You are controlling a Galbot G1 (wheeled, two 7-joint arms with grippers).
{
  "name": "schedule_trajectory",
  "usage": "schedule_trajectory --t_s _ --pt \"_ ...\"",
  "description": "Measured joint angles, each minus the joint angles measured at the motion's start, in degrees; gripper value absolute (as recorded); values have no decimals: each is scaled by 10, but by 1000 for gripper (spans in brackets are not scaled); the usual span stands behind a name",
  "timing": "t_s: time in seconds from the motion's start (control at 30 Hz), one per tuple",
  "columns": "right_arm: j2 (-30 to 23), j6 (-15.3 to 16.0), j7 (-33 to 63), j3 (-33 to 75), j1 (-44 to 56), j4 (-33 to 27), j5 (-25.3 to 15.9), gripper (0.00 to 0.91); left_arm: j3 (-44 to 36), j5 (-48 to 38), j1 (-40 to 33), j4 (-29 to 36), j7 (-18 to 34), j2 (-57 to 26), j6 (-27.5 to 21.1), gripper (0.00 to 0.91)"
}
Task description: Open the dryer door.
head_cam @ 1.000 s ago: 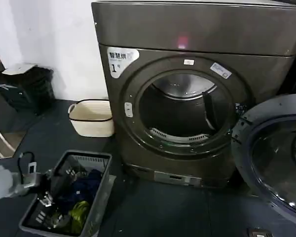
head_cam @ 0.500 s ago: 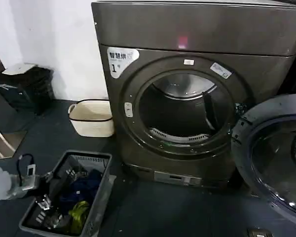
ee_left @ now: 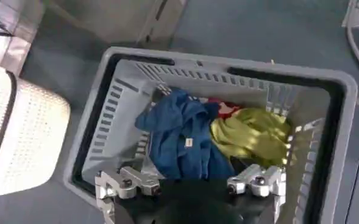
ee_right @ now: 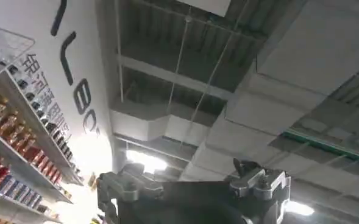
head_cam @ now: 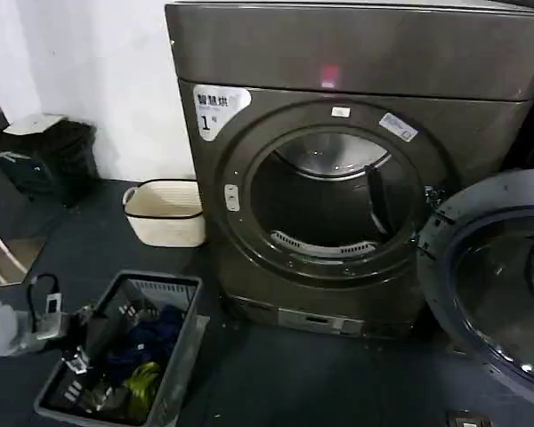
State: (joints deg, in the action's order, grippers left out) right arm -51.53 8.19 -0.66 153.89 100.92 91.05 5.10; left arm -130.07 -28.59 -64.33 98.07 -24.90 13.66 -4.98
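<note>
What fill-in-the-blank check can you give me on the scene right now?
1. The dryer door is swung ____, leaving the drum exposed.
2. The left gripper hovers over the grey ____ of clothes.
3. The sticker on the dryer shows the number ____.
4. Beside the dryer stands a cream ____.

Missing words: open; basket; 1; basket

The dryer door (head_cam: 498, 285) is cut off at the right edge.
</note>
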Motion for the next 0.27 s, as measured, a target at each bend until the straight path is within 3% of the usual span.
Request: schedule_trajectory --t_s 0.27 --pt "0 0 0 7 6 0 1 907 -5 6 -9 -5 -9 0 2 907"
